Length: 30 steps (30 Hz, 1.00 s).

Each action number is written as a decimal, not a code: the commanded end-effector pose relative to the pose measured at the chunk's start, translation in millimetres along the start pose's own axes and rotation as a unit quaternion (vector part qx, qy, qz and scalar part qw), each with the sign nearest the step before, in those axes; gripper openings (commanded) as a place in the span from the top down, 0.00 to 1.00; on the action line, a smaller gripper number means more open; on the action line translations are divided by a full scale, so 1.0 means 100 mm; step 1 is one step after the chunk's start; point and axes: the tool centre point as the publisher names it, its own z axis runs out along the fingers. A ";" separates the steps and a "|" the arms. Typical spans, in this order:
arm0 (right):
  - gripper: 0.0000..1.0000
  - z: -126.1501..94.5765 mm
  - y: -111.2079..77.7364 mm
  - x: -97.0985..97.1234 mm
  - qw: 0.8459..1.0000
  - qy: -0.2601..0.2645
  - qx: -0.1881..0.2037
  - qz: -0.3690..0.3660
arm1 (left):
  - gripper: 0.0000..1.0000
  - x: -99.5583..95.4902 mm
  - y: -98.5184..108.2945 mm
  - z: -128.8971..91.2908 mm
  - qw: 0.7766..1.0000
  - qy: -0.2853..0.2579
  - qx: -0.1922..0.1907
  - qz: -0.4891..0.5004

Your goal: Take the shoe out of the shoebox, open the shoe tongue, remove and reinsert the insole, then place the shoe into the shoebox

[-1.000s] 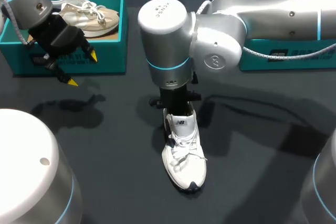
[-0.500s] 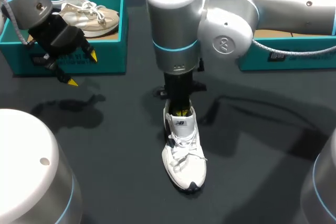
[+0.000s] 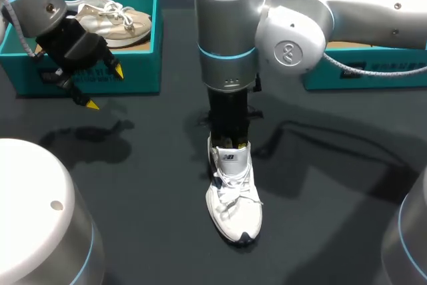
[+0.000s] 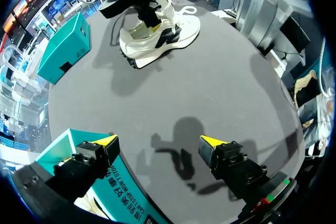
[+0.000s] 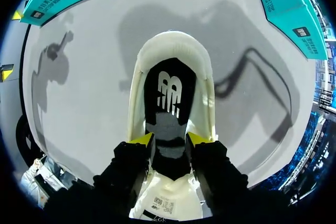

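The white shoe (image 3: 233, 199) stands on the dark tabletop (image 3: 147, 198), well apart from both boxes; the right pincer (image 5: 169, 140) is down in its mouth, over the black insole (image 5: 169, 98) (pinching or not, I cannot tell); the left pincer (image 3: 105, 88) hangs spread just before a teal shoebox (image 3: 140, 71) holding a beige shoe (image 3: 110, 21); the right arm (image 3: 347, 11) partly covers a second shoebox (image 3: 400, 79).
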 end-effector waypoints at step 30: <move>0.00 -0.14 -0.19 -0.02 0.999 -0.004 -0.035 0.014 | 0.00 0.01 0.00 -0.01 1.000 0.000 -0.001 0.000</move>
